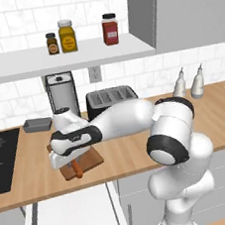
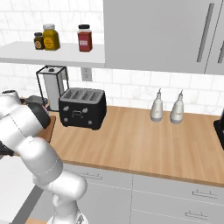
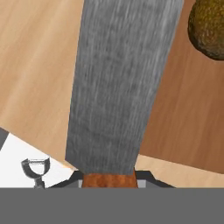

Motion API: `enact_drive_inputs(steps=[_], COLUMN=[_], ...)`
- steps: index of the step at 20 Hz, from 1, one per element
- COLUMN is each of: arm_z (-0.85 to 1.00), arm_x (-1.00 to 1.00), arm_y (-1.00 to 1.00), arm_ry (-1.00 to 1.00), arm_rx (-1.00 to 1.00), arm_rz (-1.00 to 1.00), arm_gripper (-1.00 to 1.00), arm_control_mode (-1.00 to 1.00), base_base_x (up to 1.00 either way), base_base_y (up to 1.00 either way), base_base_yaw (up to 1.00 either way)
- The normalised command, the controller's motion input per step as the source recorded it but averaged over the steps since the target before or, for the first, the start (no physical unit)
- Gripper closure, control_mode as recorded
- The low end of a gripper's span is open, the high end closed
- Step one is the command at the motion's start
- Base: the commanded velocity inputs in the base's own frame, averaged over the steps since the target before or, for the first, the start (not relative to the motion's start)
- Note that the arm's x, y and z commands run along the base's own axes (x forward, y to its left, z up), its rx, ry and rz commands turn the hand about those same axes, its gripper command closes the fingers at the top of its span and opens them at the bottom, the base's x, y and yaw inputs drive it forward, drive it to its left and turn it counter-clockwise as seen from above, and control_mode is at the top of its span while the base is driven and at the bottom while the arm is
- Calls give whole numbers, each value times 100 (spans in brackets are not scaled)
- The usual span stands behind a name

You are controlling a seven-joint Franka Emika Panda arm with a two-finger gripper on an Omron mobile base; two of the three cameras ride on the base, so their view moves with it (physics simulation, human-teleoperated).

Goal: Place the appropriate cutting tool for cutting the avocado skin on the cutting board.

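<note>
Knife (image 3: 116, 87) blade close-up, handle end hidden, avocado (image 3: 209, 28) cropped

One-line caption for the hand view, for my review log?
Paring knife held in the gripper, blade stretching over the cutting board near the avocado.

**Legible text and markings: none**

No word, brand, number or sign can be read in any view. The three jars on the wall shelf (image 1: 53, 59) carry labels, but these show as plain colour patches: dark jar (image 1: 52, 44), yellow jar (image 1: 67, 36), red jar (image 1: 110, 30). The toaster (image 2: 82, 107) has small front controls too blurred to tell any marking. The two white bottles (image 2: 167, 107) have faint marks too blurred to read.
</note>
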Motion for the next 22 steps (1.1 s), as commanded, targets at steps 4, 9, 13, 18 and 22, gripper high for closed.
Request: enact_drive_inputs(steps=[4, 9, 13, 18, 22], arm_z=[-34, -22, -26, -27, -27], arm_x=[30, 27, 35, 36, 16], arm_y=[15, 10, 11, 8, 4], arm_ry=[-1, -2, 0, -2, -1], arm_rx=[-2, -1, -2, -1, 0], arm_rz=[0, 0, 0, 0, 0], arm_gripper=[100, 100, 100, 100, -100], arm_control_mode=[-100, -100, -100, -100, -100], base_base_x=[0, 0, 0, 0, 0], base_base_y=[0, 0, 0, 0, 0], base_base_yaw=[0, 0, 0, 0, 0])
